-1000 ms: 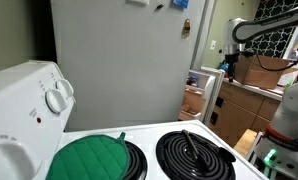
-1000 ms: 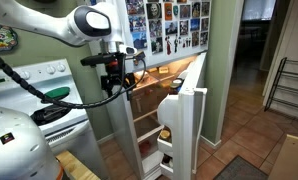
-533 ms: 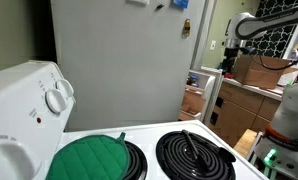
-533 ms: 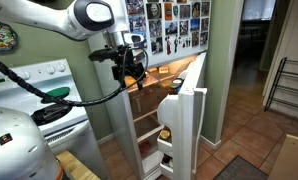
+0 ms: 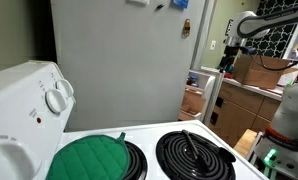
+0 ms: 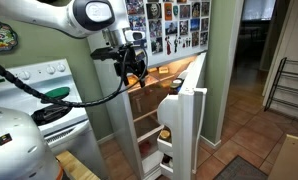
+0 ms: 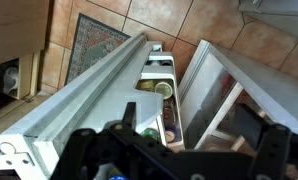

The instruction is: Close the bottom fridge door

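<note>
Showing the arm (image 6: 49, 18) risen and swung toward the fridge (image 6: 167, 30) within the last second, its fingers (image 7: 273, 150) spread and empty, while the bottom fridge door (image 6: 185, 125) stands wide open, untouched below them: approach only, no closing push yet.

No writing, brand, number or sign can be read in any view. The pictures (image 6: 169, 25) stuck on the fridge's upper front are too small to make out, and the marks around the stove knobs (image 5: 57, 98) are blurred. The containers (image 7: 161, 92) in the racks of the bottom fridge door (image 7: 89, 85) show no legible label
</note>
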{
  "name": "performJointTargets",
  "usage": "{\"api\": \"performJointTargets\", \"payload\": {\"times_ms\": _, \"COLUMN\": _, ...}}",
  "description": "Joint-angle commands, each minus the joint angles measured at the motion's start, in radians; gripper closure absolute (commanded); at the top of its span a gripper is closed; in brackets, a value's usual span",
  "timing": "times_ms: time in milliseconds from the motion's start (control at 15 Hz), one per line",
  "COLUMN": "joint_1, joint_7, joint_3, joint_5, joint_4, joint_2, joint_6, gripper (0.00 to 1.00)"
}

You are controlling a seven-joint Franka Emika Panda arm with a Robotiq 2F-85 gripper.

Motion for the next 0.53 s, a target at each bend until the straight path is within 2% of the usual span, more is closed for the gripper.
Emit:
{"api": "performJointTargets", "payload": {"times_ms": 0, "joint_1": -0.031, "joint_7": 0.027, "joint_3": -0.004, "joint_5": 0.000, "joint_4": 0.011, "joint_2": 0.005, "joint_6": 0.036, "gripper": 0.00}}
{"api": "performJointTargets", "payload": {"times_ms": 200, "joint_1": -0.086, "joint_7": 0.072, "joint_3": -0.027, "joint_5": -0.012, "joint_4": 0.035, "joint_2": 0.016, "joint_6": 0.127, "gripper": 0.00}}
{"api": "performJointTargets", "payload": {"times_ms": 467, "joint_1": -0.127, "joint_7": 0.067, "joint_3": -0.080, "joint_5": 0.020, "joint_4": 0.081, "joint_2": 0.066, "joint_6": 0.195, "gripper": 0.00}}
